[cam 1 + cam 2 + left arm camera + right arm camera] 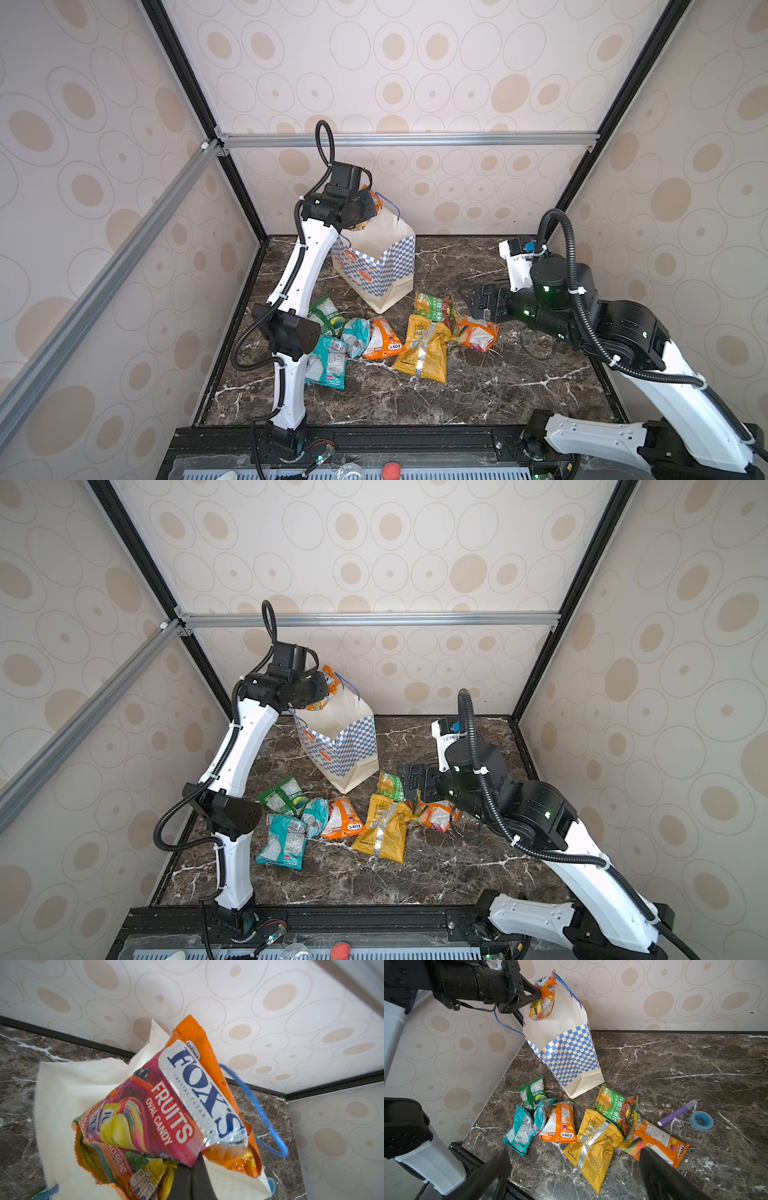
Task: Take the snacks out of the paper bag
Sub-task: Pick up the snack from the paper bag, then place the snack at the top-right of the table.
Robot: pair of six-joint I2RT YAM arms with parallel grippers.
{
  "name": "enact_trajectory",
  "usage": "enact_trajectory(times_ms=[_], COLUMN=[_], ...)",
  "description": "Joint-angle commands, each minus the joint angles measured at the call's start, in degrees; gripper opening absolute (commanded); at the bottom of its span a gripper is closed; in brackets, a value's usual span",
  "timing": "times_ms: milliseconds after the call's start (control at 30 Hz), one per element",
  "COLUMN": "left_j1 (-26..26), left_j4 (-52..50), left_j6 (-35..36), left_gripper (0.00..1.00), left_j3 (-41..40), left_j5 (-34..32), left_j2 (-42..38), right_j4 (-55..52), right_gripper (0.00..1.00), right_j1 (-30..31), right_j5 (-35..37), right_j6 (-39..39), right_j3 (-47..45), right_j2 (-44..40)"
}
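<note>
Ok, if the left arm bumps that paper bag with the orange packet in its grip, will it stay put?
Likely to tip: the paper bag stands tall on a small base. Probably light, with several snacks already on the table. Its walls look thin and creased, so a push may crumple them rather than slide it.

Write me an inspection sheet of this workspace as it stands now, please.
Surface: dark marble tabletop, no spills seen.
Job's things: paper bag standing at the back; seven snacks lying in front of it; one orange packet held at the bag's mouth.
Clutter: purple stick and blue tape roll beside the packets.
Grippers: left gripper shut on the orange packet; right gripper open, over the table packets.
Cables: black conduits along both arms; blue cord handle loops beside the held packet.
Surroundings: patterned walls, aluminium frame bar; a red round thing and a clear one at the front edge.
</note>
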Motion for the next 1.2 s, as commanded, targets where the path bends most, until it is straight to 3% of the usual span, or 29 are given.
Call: enact_trajectory(times_ms=[0,233,567,767,1167], left_j1=[0.42,-0.13,-8.98,-16.97,-25.74], left_j4=[5.23,9.67,22.28,28.37,31.11], left_j6=[-1.21,-5.28,-8.35,-9.40,-8.39], left_gripper=[0.00,0.00,0.00,0.00,0.00], left_j3=[3.10,3.12,2.20,2.22,2.04], left_j5=[-0.47,6.89,9.28,8.88,10.60], left_j2=[-6.16,-10.10,-11.30,-6.26,7.96], right_j4=[1.52,2.31,-0.04,-5.23,-16.62], right_gripper=[1.00,1.00,1.00,1.00,1.00], right_j1=[0.39,0.46,0.42,0.34,0.39], right_j5=[-0.20,0.09,7.28,10.23,16.59], right_j6=[-1.15,-2.24,-0.39,3.20,9.67], right_j3=[0.88,1.77,-1.17,-4.36,-8.17], right_j2=[0.29,1.60,-2.25,-6.91,-15.15])
